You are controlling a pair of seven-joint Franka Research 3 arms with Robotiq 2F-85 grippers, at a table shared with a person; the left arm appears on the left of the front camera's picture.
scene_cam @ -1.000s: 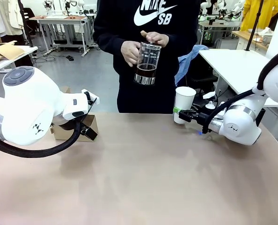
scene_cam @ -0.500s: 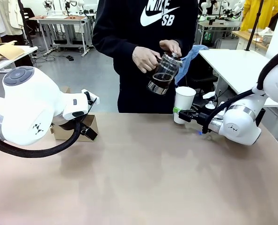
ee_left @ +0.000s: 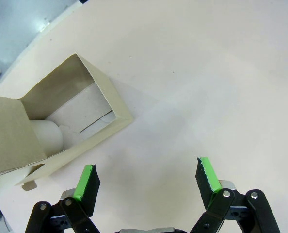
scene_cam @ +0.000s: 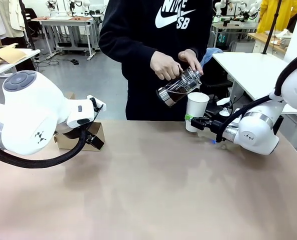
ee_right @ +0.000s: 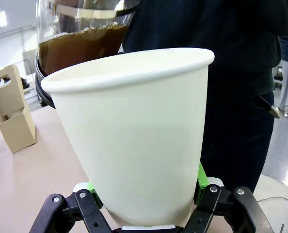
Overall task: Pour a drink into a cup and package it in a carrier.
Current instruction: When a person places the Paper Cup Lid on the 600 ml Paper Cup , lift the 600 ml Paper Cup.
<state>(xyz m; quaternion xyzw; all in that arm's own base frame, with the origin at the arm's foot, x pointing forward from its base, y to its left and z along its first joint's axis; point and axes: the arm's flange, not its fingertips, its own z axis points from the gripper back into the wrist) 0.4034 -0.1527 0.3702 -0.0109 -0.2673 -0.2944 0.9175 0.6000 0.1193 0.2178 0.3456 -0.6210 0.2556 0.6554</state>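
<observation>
Right hand (scene_cam: pixel 190 118) clamping tapered white paper cup (ee_right: pixel 134 136), left hand (ee_left: pixel 146 175) spread wide near cardboard carrier (ee_left: pixel 112 104)

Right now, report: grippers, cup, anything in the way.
Right gripper shut on cup, held upright. Left gripper open beside carrier. Person's jug of drink tilted at cup rim, nothing blocking.

Left arm (scene_cam: pixel 28 120) bent low, wrist angled downward, jaws spread wide, right arm (scene_cam: pixel 253 132) reaching inward, jaws clamped.
</observation>
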